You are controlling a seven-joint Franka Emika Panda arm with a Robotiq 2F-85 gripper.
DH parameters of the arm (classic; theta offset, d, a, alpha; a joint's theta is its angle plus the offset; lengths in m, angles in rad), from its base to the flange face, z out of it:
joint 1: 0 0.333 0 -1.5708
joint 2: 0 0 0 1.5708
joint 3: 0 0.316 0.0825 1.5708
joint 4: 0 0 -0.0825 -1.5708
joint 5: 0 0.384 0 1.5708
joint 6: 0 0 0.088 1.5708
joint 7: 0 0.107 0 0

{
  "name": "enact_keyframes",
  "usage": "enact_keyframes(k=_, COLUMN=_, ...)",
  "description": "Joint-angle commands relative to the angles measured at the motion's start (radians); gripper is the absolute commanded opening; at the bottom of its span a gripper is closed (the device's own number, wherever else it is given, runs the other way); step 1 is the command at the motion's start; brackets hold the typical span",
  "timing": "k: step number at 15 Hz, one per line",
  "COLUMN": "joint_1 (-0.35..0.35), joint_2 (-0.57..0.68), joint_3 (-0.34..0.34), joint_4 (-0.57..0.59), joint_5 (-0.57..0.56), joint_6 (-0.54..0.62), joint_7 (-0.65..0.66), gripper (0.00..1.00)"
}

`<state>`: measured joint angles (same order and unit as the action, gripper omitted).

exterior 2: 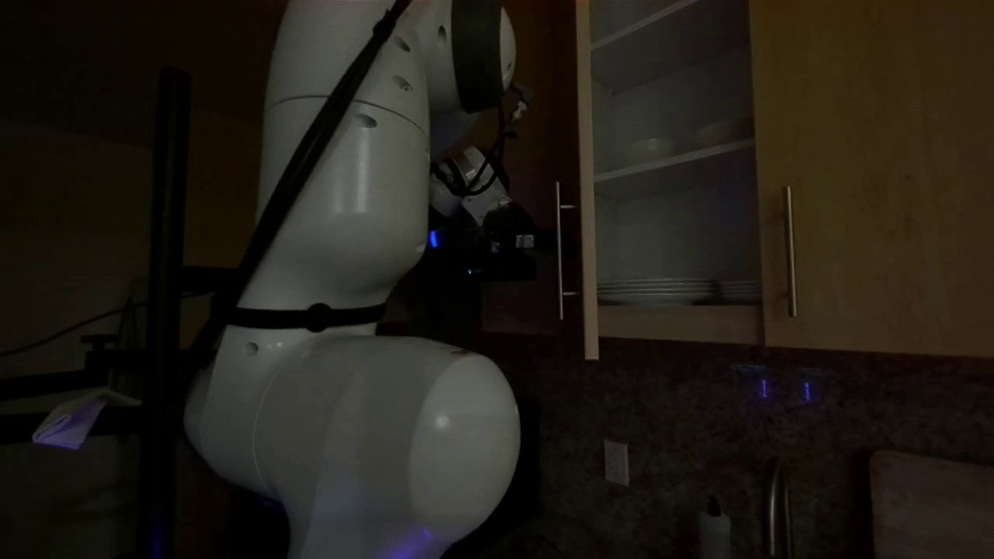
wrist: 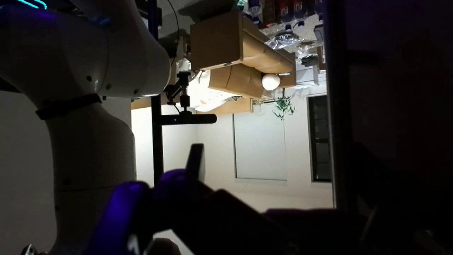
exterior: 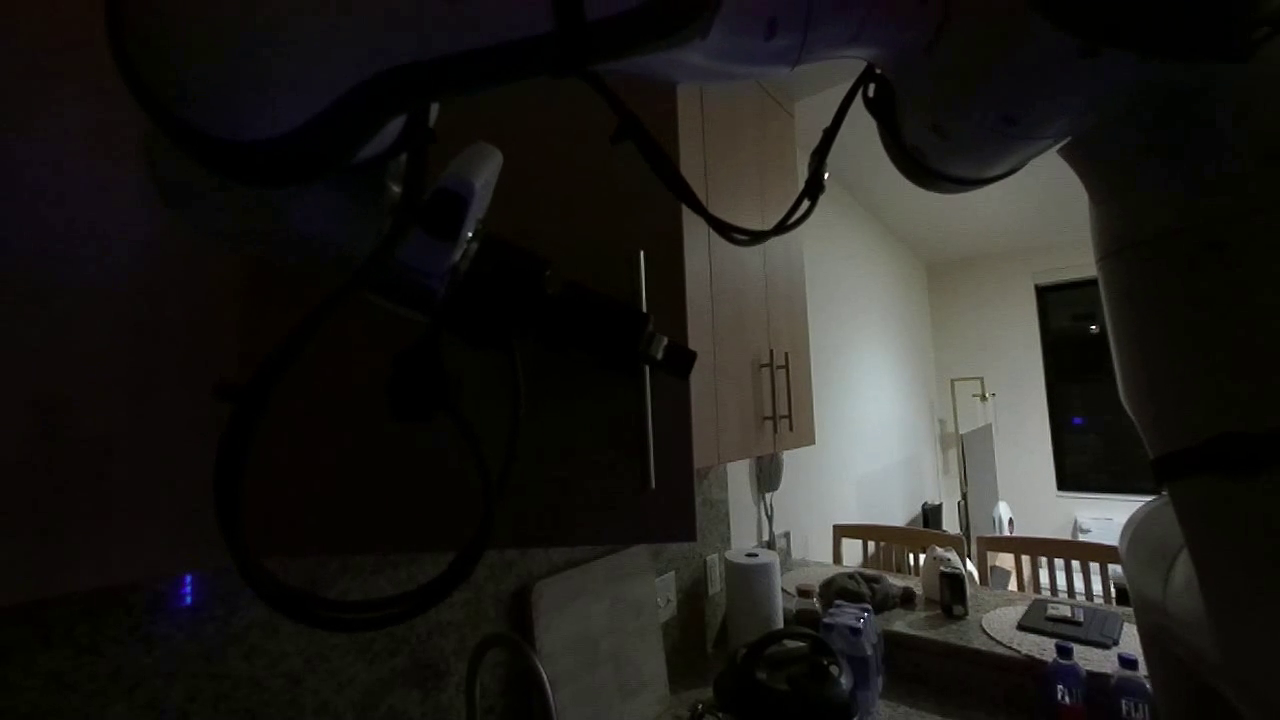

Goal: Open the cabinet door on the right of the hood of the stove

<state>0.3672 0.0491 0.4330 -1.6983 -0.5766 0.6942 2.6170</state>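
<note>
The cabinet door stands swung open. In an exterior view its pale edge [exterior 2: 590,330] shows nearly edge-on beside the open cabinet, and in an exterior view it is a dark flat panel [exterior: 590,470]. Its slim silver vertical handle [exterior: 649,430] also shows in an exterior view [exterior 2: 559,256]. My gripper [exterior 2: 528,243] is on the handle side of the door, a little apart from the handle. In an exterior view the gripper [exterior: 672,352] overlaps the handle. In the wrist view the gripper [wrist: 279,156] has its fingers wide apart with nothing between them; the right finger is very dark.
Open shelves [exterior 2: 672,159] hold stacked plates [exterior 2: 656,291] and bowls. A closed door [exterior 2: 877,171] with a bar handle adjoins them. Two-handled cabinets [exterior: 740,280] stand farther off. Below are a faucet [exterior 2: 776,505], a paper towel roll [exterior: 753,590] and bottles [exterior: 1066,680].
</note>
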Motion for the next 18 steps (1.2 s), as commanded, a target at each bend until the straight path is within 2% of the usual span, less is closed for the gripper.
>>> enact_keyframes(k=1, joint_1=0.026, joint_2=0.106, joint_3=-0.027, joint_4=0.207, joint_5=-0.073, joint_6=-0.129, joint_7=-0.002, gripper=1.0)
enact_keyframes(k=3, joint_1=0.049, joint_2=0.134, joint_3=-0.027, joint_4=0.238, joint_5=-0.087, joint_6=-0.154, joint_7=-0.003, gripper=1.0)
enact_keyframes(k=6, joint_1=0.086, joint_2=0.184, joint_3=-0.035, joint_4=0.366, joint_5=-0.188, joint_6=-0.192, joint_7=-0.039, gripper=1.0)
enact_keyframes(k=8, joint_1=0.108, joint_2=0.197, joint_3=-0.036, joint_4=0.427, joint_5=-0.231, joint_6=-0.181, joint_7=-0.075, gripper=1.0)
enact_keyframes(k=10, joint_1=0.129, joint_2=0.186, joint_3=-0.022, joint_4=0.451, joint_5=-0.246, joint_6=-0.13, joint_7=-0.166, gripper=1.0)
enact_keyframes(k=14, joint_1=0.178, joint_2=0.132, joint_3=-0.001, joint_4=0.429, joint_5=-0.231, joint_6=-0.046, joint_7=-0.278, gripper=1.0)
enact_keyframes(k=18, joint_1=0.173, joint_2=0.026, joint_3=0.049, joint_4=0.342, joint_5=-0.182, joint_6=0.036, joint_7=-0.278, gripper=1.0)
